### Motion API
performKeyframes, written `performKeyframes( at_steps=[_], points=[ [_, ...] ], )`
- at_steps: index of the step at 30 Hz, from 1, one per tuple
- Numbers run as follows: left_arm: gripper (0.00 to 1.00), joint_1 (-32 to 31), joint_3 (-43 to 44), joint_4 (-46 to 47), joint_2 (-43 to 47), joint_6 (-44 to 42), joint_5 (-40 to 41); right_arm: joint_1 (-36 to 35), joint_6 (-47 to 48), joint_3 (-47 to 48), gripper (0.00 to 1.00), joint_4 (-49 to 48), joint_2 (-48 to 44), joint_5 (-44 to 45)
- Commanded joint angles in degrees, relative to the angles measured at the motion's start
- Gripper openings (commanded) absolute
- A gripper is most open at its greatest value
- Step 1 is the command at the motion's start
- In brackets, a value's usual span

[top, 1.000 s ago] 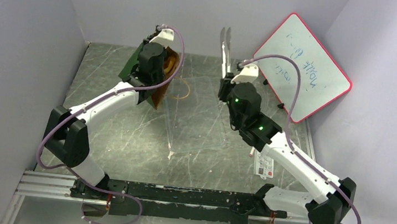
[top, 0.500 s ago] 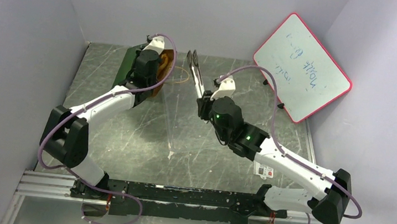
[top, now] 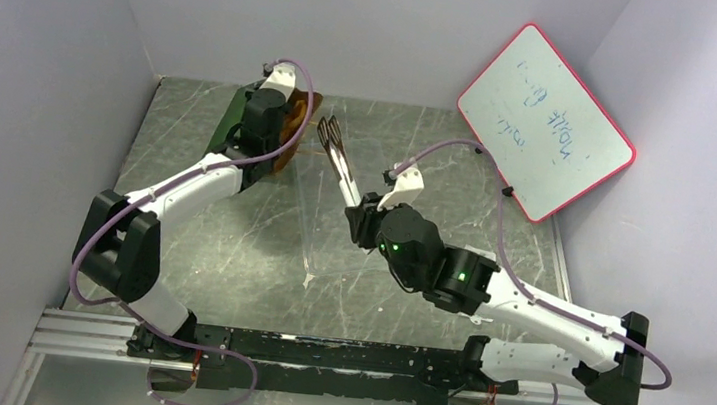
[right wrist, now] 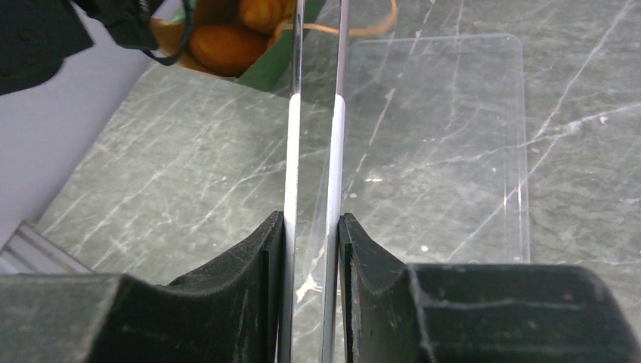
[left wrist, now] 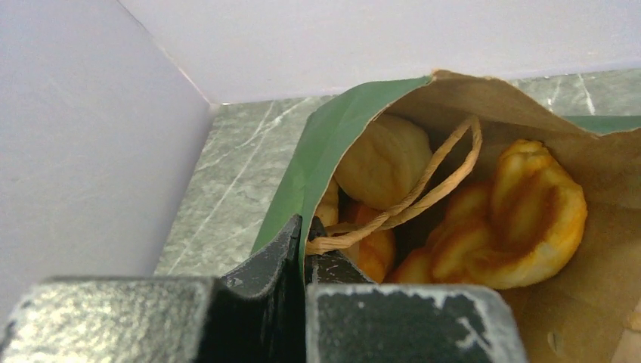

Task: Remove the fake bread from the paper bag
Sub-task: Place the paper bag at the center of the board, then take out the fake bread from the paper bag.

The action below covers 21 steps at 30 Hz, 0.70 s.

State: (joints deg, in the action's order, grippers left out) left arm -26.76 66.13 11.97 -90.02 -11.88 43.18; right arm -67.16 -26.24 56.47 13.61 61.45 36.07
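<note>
The paper bag point(top: 242, 120) stands at the back left of the table, dark green outside point(left wrist: 325, 151) and brown inside. My left gripper point(left wrist: 305, 234) is shut on its near rim, beside a tan loop handle point(left wrist: 423, 185). Inside lie pieces of fake bread: a pale bun point(left wrist: 382, 159), an orange braided piece point(left wrist: 521, 219), and an oval roll point(right wrist: 227, 47). My right gripper point(right wrist: 311, 227) is shut on the metal tongs point(right wrist: 338, 136). The tongs' tips point(top: 330, 131) point at the bag's mouth point(right wrist: 264, 68), just to its right.
A red-framed whiteboard point(top: 547, 122) leans at the back right. A clear plastic sheet point(right wrist: 453, 151) lies flat on the grey marbled table point(top: 190, 235) under the tongs. Grey walls close in the left side and the back.
The right arm has swung left and nearer with the tongs, bringing their tips from the back middle to the bag's mouth. The left gripper has lowered the bag.
</note>
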Motion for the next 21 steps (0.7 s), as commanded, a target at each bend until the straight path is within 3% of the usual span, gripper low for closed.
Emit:
performKeyframes(
  at_steps=[1,7,21],
  points=[
    [0.07,0.31,1.81,-2.93,0.18,5.3,-2.81,-2.16,-3.1,3.71,0.1,2.02,-2.24,2.41],
    [0.07,-1.75,-0.22,-2.75,0.93,7.47,-3.39,-4.08,-3.69,5.22,0.1,4.92,-3.39,6.28],
    [0.07,-5.65,-1.3,-4.15,2.1,13.58,-2.53,-4.04,-11.84,2.35,0.1,2.58,-0.13,-1.61]
  ],
)
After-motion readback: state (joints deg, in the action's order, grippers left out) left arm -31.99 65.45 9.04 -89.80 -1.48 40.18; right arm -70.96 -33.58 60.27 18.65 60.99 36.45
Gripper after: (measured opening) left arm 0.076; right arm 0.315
